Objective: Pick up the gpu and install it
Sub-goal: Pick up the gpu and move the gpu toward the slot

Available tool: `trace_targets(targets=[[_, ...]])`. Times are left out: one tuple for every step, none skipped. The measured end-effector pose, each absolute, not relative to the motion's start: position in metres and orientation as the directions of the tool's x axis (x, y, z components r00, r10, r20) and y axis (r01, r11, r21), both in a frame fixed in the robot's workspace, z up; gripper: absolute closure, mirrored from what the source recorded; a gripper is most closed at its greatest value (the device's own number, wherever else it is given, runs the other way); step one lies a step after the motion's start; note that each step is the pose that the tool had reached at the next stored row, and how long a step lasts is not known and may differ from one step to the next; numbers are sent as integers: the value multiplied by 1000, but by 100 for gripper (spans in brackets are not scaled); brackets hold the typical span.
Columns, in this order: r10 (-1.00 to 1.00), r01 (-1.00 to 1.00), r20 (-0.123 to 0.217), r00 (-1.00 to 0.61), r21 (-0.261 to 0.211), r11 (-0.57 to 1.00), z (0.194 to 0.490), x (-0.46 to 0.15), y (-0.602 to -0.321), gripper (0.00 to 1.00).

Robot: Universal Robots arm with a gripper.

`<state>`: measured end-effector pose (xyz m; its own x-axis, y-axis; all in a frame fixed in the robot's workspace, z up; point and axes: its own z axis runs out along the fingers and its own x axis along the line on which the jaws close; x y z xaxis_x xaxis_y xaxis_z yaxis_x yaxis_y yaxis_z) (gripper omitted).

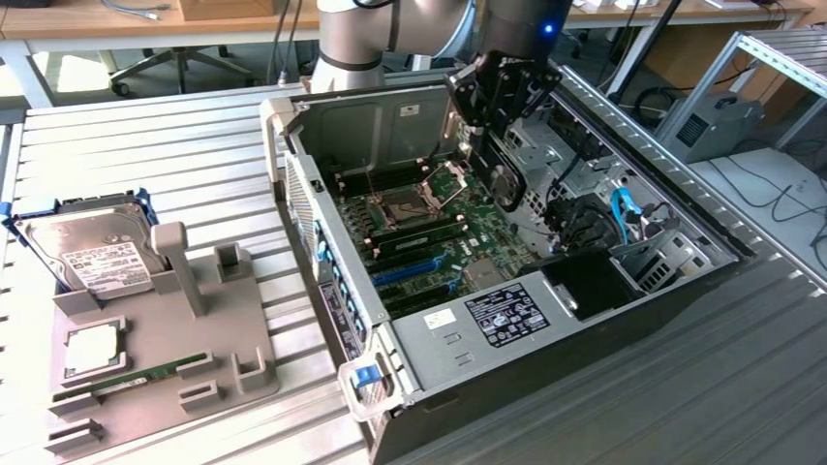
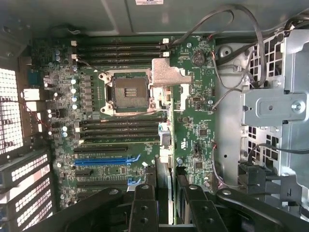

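My gripper [image 1: 495,136] hangs over the open computer case [image 1: 517,387], shut on the gpu [image 1: 502,182]. The card hangs on edge below the fingers, its black cooler and round fan facing the exterior view's left, just above the green motherboard [image 1: 446,228]. In the wrist view the gpu [image 2: 164,176] appears edge-on as a thin strip between my two black fingers [image 2: 144,205]. It sits above the board beside the CPU socket [image 2: 126,93], with the blue expansion slot [image 2: 104,161] off to one side.
A silver hard drive [image 1: 91,254] and a narrow green memory stick [image 1: 142,373] rest on a grey fixture [image 1: 194,329] at the exterior view's left. A metal drive cage [image 2: 273,104], loose cables [image 2: 231,29] and the case walls hem in the board.
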<state>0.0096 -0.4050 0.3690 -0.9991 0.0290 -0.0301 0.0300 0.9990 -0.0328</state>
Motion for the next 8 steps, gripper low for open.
trace_targets(targets=[[29,30,-30,-999,-33,999,369,10,-405,73],[28,29,-30,-999,-33,999,368,10,-405,73],[28,29,-30,-999,-33,999,368,10,-405,73],[28,29,-30,-999,-33,999,368,10,-405,73],[28,29,-30,-999,-33,999,368,10,-405,73],[27,28,-30,-999,-33,999,367,10,-405,73],[27,28,-30,-999,-33,999,367,10,-405,73],[27,28,-30,-999,-33,999,367,10,-405,73]])
